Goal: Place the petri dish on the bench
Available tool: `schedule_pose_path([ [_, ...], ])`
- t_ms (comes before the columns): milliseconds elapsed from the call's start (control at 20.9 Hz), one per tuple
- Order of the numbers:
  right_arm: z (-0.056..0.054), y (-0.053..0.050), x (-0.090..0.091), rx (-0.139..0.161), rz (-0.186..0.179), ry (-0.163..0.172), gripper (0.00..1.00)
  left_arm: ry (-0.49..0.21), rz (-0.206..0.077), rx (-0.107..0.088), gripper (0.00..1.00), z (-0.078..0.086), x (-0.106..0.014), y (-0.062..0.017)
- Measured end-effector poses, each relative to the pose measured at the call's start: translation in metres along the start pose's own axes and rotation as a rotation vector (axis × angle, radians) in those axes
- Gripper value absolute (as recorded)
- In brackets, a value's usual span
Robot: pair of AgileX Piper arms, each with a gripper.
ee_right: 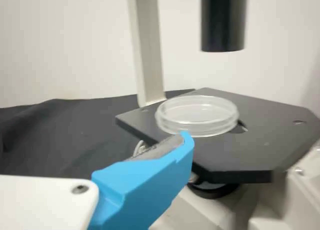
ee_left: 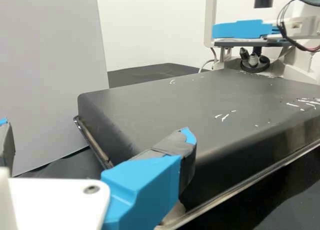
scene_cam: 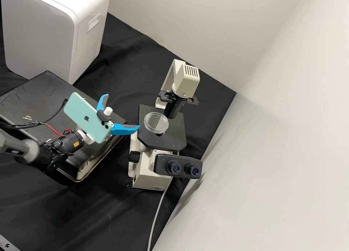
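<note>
Petri dish [scene_cam: 156,122] on microscope stage [scene_cam: 178,135]
Right pincer [scene_cam: 123,111] open, dish just in front; left pincer [ee_left: 95,129] open too.

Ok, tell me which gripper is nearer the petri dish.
The right gripper, open beside the stage holding the dish; the left gripper is off by the black box.

No wording can be read for certain. The mint-green flat phone [scene_cam: 86,117] on an arm's wrist bears 1 small dark logo mark on its back. Pale print on the grey arm tube [scene_cam: 16,151], a yellow sticker [scene_cam: 75,144] on the black cylinder [scene_cam: 68,139] and dark lettering low on the cream microscope base [scene_cam: 157,187] are too small to make out.
</note>
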Motion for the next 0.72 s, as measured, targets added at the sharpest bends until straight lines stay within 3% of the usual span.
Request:
schedule_pose_path([
  [240,0.007,0.012,0.0,0.015,0.039,-0.012,1.0,0.0,0.0,0.0,1.0,0.0,0.0,0.0],
  [479,0.011,0.029,0.004,0.001,0.085,-0.012,1.0,0.001,-0.004,0.001,1.0,0.0,0.0,-0.0008],
  [719,0.015,0.032,0.012,-0.001,0.094,-0.019,1.0,0.001,-0.004,-0.002,1.0,0.0,0.0,-0.0008],
])
